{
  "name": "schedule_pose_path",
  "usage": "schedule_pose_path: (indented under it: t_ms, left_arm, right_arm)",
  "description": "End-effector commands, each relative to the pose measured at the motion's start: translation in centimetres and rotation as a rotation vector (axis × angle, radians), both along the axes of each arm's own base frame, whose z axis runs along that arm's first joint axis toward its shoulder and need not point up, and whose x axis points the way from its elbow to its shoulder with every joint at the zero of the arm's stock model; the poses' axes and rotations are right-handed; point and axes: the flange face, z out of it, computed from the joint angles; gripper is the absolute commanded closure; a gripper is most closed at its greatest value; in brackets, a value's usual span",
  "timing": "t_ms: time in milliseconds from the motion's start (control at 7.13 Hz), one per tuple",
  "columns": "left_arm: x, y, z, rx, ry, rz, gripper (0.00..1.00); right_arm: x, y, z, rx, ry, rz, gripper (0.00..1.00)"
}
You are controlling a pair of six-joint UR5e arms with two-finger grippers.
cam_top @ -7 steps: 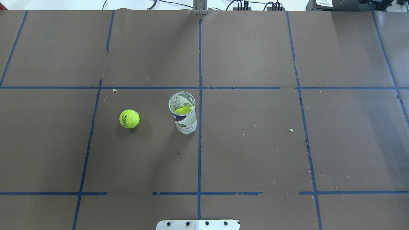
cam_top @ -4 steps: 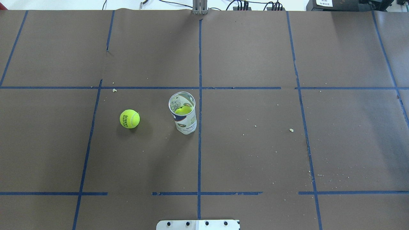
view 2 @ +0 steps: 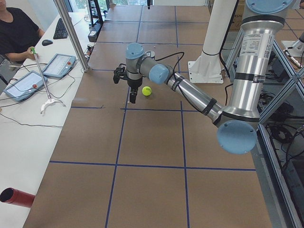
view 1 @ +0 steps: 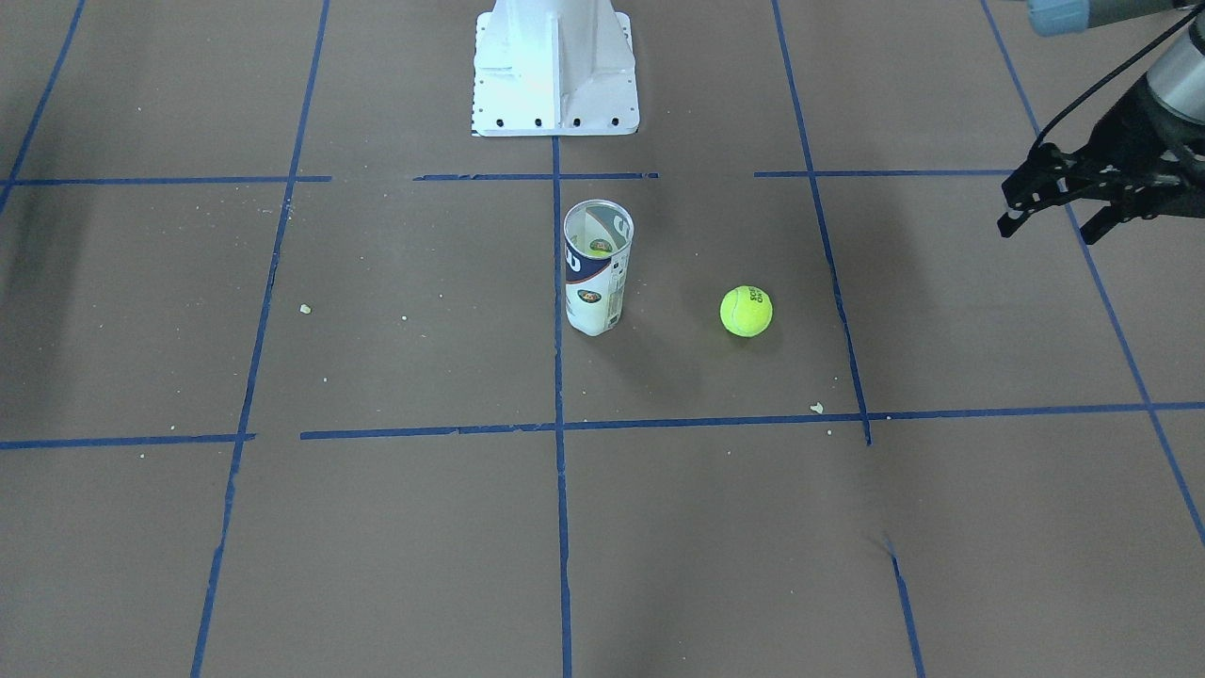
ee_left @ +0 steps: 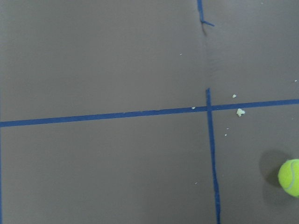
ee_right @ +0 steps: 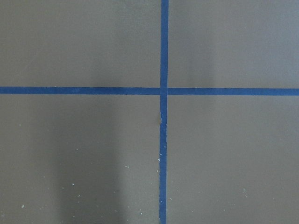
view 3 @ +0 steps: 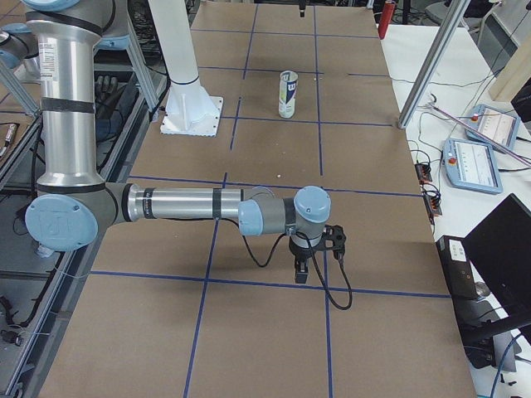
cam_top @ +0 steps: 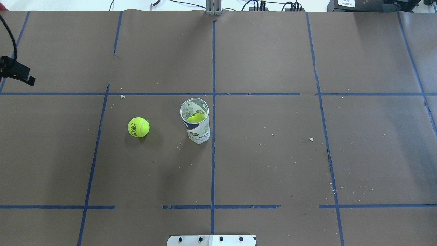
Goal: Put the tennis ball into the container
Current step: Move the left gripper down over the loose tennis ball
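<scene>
Apart, fuzzy round tennis ball [cam_top: 138, 127] near clear cylindrical container [cam_top: 198, 131]; left fingers [view 1: 1026, 188] spread; right fingers [view 3: 300, 267] unclear.

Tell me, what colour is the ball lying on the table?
Bright yellow-green, with small dark letters on it. The overhead view shows the ball best.

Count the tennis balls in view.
2. One tennis ball lies loose on the table, left of the container in the overhead view. A second ball sits inside the container; its label may hide more.

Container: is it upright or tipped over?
Upright. The container stands on its base with its open mouth facing up; the exterior right view shows it vertical too.
</scene>
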Motion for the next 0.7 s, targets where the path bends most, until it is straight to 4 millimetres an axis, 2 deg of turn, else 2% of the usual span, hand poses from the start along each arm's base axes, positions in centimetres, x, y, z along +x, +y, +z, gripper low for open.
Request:
schedule_pose_path:
  t_ms: [0, 280, 421, 561]
  left_arm:
    - [6.7, -0.3, -4.2, -0.015, 0.022, 0.026, 0.00]
    - [15.1, 0.3, -6.8, -0.084, 0.031, 0.062, 0.00]
    - [18.3, 0.9, -7.6, -0.079, 0.002, 0.044, 0.00]
    - [22.6, 0.8, -6.3, -0.111, -0.045, 0.039, 0.00]
  right_arm:
    - [0.0, 0.0, 0.0, 0.000, 0.000, 0.000, 0.00]
    - [0.0, 0.0, 0.0, 0.000, 0.000, 0.000, 0.00]
    - [0.0, 0.0, 0.0, 0.000, 0.000, 0.000, 0.00]
    - [0.0, 0.0, 0.0, 0.000, 0.000, 0.000, 0.00]
